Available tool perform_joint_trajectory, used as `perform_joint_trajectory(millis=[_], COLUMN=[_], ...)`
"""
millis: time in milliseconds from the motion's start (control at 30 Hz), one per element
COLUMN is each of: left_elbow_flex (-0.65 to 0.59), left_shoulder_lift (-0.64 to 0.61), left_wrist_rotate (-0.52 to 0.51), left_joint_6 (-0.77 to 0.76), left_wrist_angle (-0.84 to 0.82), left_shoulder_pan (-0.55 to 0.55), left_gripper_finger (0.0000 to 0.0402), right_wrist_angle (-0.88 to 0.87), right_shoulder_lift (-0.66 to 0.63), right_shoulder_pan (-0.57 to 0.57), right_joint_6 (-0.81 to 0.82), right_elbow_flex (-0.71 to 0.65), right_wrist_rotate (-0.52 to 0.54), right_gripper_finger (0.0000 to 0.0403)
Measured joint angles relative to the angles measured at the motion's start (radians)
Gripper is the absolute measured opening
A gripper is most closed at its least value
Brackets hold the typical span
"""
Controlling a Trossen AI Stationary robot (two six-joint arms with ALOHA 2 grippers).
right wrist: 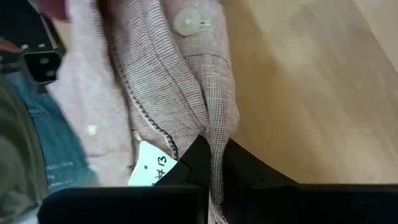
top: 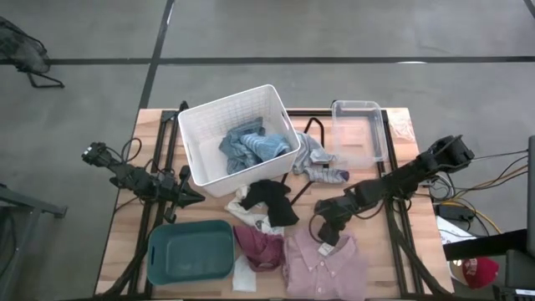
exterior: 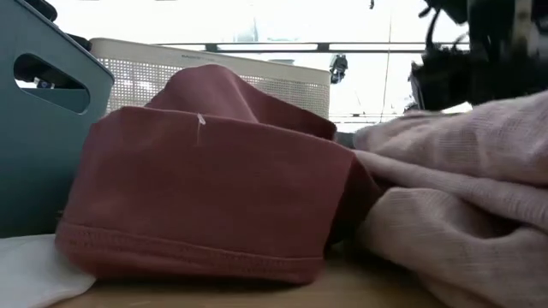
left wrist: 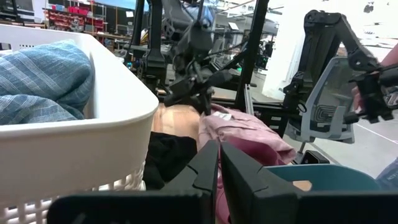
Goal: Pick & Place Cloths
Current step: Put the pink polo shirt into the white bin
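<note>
A pink checked shirt [top: 328, 269] lies on the wood at the table's near edge. My right gripper [top: 328, 237] is shut on its far edge. Beside it lie a maroon piece [top: 257, 247], seen close in the low view [exterior: 205, 197], and a black piece [top: 274, 202]. A blue-grey shirt [top: 249, 147] lies inside the white basket [top: 194, 163]. Small grey pieces [top: 322, 164] lie to the basket's right. My left gripper [top: 194, 197] is shut on nothing and points level, just left of the basket's near corner. My right gripper pinches a raised fold of the pink shirt [right wrist: 215, 149] between its two fingers, close to a white label [right wrist: 151, 167] and a button [right wrist: 186, 23]. The fingers slant down from the far right. The rest of the shirt [top: 330, 276] lies on the table.
A teal bin [top: 191, 251] stands at the near left, and a clear bin [top: 359, 134] at the far right. A black wire hanger [top: 311, 134] lies between the basket and the clear bin. White cloth [top: 242, 274] lies by the teal bin.
</note>
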Motion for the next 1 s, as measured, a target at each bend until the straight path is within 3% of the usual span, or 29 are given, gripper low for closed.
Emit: perform_joint_trajectory(millis=[167, 533, 1000], left_elbow_flex=[0.000, 0.000, 0.000], left_shoulder_lift=[0.000, 0.000, 0.000], left_wrist_rotate=[0.000, 0.000, 0.000], left_joint_6=[0.000, 0.000, 0.000], left_wrist_angle=[0.000, 0.000, 0.000], left_shoulder_pan=[0.000, 0.000, 0.000], left_gripper_finger=[0.0023, 0.0023, 0.0023], right_wrist_angle=[-0.193, -0.448, -0.568], right_shoulder_lift=[-0.002, -0.003, 0.000], right_shoulder_pan=[-0.004, -0.082, -0.160], right_joint_6=[-0.074, -0.231, -0.298], right_elbow_flex=[0.150, 0.443, 0.729], right_wrist_rotate=[0.014, 0.037, 0.070], right_gripper_finger=[0.0010, 0.0009, 0.0009])
